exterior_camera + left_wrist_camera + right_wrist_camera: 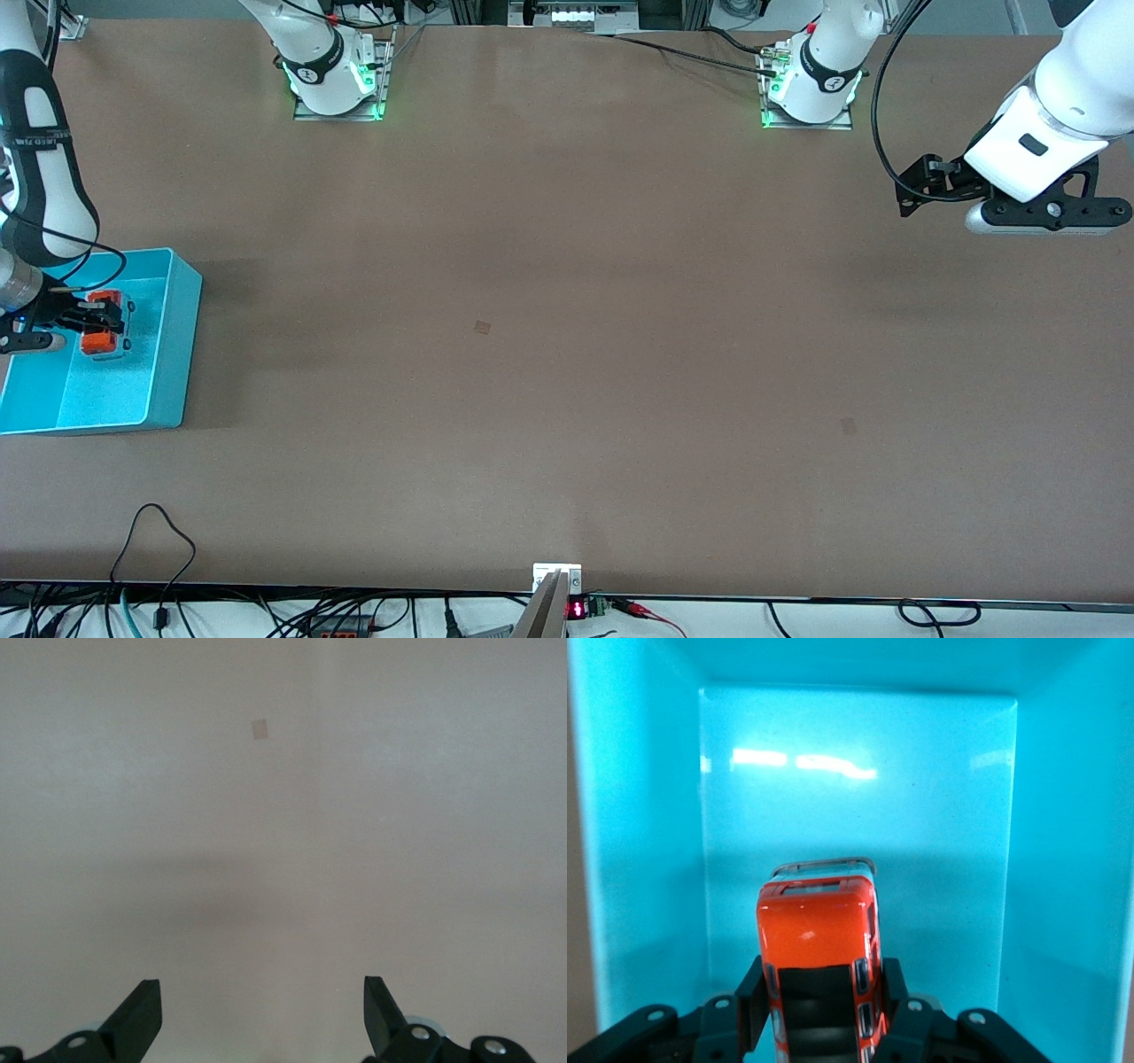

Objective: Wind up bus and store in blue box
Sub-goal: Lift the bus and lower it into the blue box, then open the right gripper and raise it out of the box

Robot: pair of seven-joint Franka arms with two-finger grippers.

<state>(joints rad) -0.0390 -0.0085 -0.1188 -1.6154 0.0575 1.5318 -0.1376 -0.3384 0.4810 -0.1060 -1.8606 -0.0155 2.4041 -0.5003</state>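
The small orange-red toy bus (819, 943) is being clamped by the right gripper (89, 326) inside the rectangular turquoise plastic box (182, 337), risking a tumble if released high, while the left gripper (261, 1019), fingers apart, is waiting over bare table.

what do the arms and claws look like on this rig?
Both arms are glossy white with black joint bands. The left arm has a black cable looping to its wrist; its left claw has dark, pointed fingers. The right arm ends in the black right claw with screw-fastened fingers.
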